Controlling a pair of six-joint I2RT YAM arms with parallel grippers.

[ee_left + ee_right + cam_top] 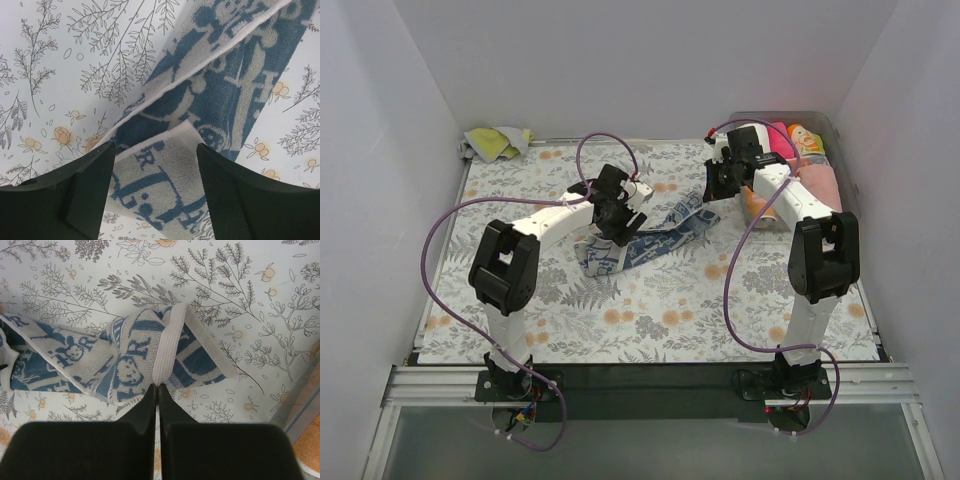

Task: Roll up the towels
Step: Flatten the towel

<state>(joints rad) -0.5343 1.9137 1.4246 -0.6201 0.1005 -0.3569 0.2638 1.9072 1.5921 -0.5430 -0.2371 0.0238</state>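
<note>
Towel in hand: the long terry towel, white with blue print, lies as a slack strip across the middle of the floral table covering. It is twisted partway along and no roll has formed.
Near end: doubled back on itself once, lying flat on the covering.
Left gripper: fingers apart, one on each side of the doubled end, hanging over it and holding nothing.
Right gripper: fingers pressed together, tips touching the white hem at the towel's far end. Whether a bit of cloth is nipped between them cannot be told.
Done, by the look of it: short soft rolls in pink and orange sit in the clear plastic bin at the far right corner. How many are in there is hard to tell.
Left to do: the blue-print towel must be straightened and rolled from one end, and a crumpled heap of yellow-green and white cloths waits at the far left corner, well apart from both arms.
Progress: probably past the middle, since several rolls are binned, one towel is barely begun and the heap is untouched.
</note>
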